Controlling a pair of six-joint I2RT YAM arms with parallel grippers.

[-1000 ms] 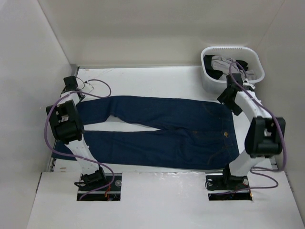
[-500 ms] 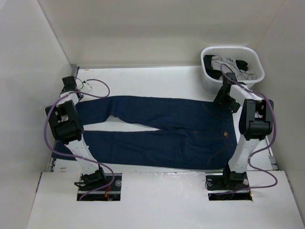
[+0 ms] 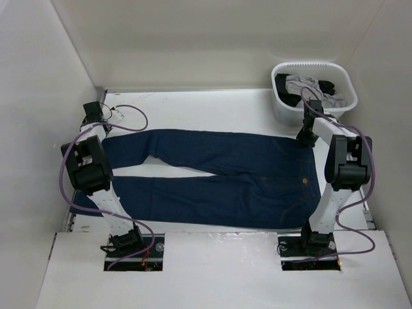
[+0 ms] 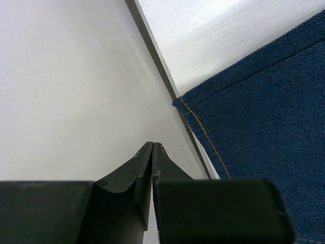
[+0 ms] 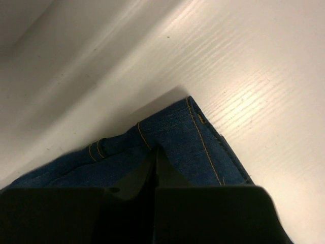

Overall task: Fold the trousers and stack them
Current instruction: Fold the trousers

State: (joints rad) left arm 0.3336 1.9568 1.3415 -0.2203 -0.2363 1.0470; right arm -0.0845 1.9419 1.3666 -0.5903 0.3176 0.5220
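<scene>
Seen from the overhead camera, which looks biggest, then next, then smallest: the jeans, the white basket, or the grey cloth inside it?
1. jeans, by far the largest, spread across the table.
2. basket.
3. grey cloth, smallest, lying inside the basket.

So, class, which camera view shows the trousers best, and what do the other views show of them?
The top external view: the trousers lie spread flat, with both legs and the waist in view. The left wrist view shows only a stitched hem corner; the right wrist view shows only a stitched corner at the waist.
</scene>
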